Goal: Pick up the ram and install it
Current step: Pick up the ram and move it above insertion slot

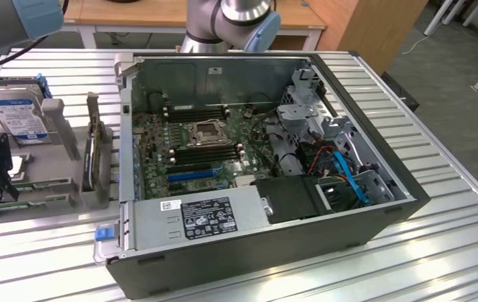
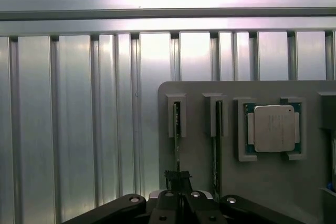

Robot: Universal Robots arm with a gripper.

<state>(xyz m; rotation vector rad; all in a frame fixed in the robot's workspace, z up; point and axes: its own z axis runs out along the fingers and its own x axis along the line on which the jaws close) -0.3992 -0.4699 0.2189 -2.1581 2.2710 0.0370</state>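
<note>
The pincer [image 2: 177,177] is clamped on the thin green circuit-board ram [image 2: 177,129], which stands edgewise in a grey slotted holder [image 2: 197,150].

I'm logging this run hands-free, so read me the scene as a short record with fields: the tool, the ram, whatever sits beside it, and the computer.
tool: shut on the ram, pinching its edge
ram: standing on edge in a slot of the grey holder
second stick: on edge in the neighbouring slot, not touched
processor: lying flat in its own recess of the holder
computer case: side open, motherboard exposed
memory slots: black, look empty
</note>
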